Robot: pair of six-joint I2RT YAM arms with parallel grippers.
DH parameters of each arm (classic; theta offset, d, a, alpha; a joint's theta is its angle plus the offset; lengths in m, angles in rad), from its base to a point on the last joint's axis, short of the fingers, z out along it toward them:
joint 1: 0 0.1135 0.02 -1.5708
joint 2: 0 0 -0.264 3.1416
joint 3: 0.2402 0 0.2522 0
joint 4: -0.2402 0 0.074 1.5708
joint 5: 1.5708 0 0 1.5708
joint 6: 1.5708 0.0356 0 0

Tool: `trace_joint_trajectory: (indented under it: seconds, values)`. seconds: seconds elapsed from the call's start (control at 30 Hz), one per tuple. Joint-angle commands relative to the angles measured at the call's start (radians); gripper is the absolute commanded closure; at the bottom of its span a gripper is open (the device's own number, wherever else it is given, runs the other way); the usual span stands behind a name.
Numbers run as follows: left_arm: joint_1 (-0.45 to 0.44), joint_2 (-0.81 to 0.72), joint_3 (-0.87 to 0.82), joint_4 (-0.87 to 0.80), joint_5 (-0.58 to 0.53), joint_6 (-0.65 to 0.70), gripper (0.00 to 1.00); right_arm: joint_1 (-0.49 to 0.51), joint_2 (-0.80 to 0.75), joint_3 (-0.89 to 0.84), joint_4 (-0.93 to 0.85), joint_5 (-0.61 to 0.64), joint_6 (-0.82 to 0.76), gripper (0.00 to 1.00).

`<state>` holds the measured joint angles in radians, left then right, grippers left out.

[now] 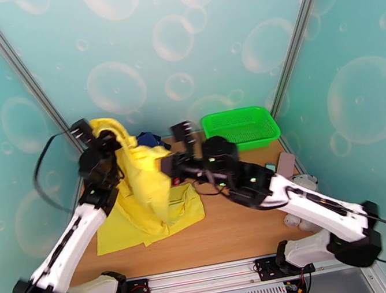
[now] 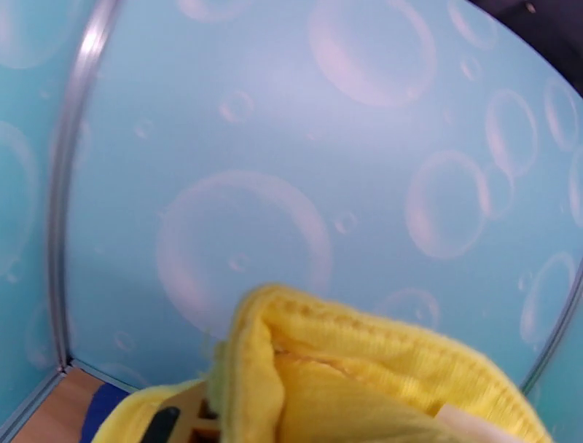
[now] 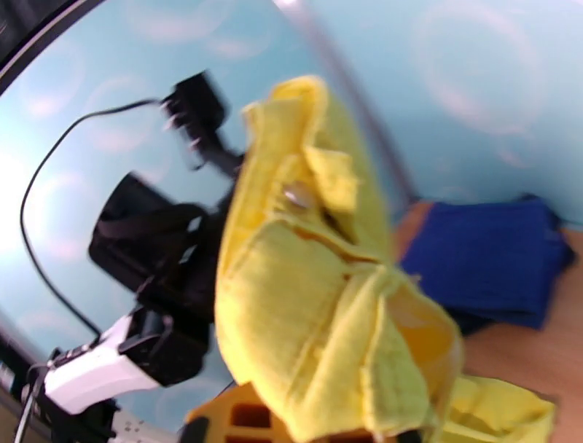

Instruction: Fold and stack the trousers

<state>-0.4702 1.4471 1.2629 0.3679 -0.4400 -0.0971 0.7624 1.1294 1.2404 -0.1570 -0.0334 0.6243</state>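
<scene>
Holding the waistband end high, the left tool (image 1: 113, 142) is clenched on the bright yellow, thin-cloth trousers (image 1: 147, 192), whose legs trail down onto the wooden tabletop (image 1: 235, 231). Just to its right, the right tool (image 1: 168, 168) pinches the same cloth. A clean fold likely needs both grips level and drawn apart until taut, clear of the navy blue cloth (image 1: 148, 139) and the green plastic mesh basket (image 1: 240, 128).

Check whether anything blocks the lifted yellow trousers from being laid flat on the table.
Nothing visible does. The left gripper and right gripper hold the trousers up; the table before them shows the heaped trouser legs, with bare wood to the right. The navy garments lie behind, the green basket far right.
</scene>
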Motion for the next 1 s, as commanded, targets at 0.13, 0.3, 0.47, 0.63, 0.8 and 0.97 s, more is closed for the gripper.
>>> trace_joint_trajectory:
  seconds: [0.13,0.3,0.47,0.63,0.8,0.97]
  values:
    - [-0.179,0.457,0.171,-0.018,0.342,0.091,1.00,-0.334,-0.358,-0.457,0.041,0.027,0.161,1.00]
    - [-0.281,0.677,0.304,-0.032,0.307,0.174,1.00,-0.482,-0.492,-0.731,0.079,-0.065,0.201,1.00]
    - [-0.318,0.762,0.336,0.033,0.246,0.215,1.00,-0.503,-0.595,-0.863,0.077,0.032,0.231,1.00]
    - [-0.321,0.721,0.283,0.103,0.259,0.252,0.28,-0.569,-0.573,-0.872,0.067,0.072,0.197,1.00]
    - [-0.318,0.470,-0.019,0.177,0.171,0.237,0.16,-0.716,-0.540,-0.849,0.057,0.014,0.137,0.75]
    - [-0.308,0.243,-0.236,0.029,0.091,0.158,0.11,-0.780,-0.539,-0.822,0.049,-0.003,0.084,0.15]
